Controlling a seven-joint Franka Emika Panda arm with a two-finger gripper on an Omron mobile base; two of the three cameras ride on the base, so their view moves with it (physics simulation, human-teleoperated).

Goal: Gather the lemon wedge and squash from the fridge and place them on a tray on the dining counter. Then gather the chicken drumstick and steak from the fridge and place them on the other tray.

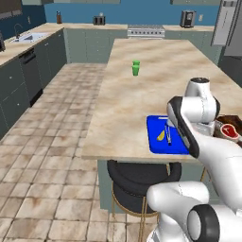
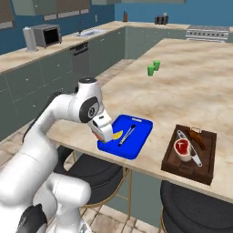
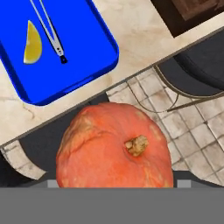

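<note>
Lemon wedge [image 3: 33, 43] beside tongs [image 3: 49, 28] on tray [image 3: 87, 52]; squash [image 3: 116, 146] off counter [image 1: 142, 90] edge.

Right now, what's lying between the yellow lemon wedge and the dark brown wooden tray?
Silver metal tongs on the blue tray, then bare marble counter, seen in the right base view.
</note>
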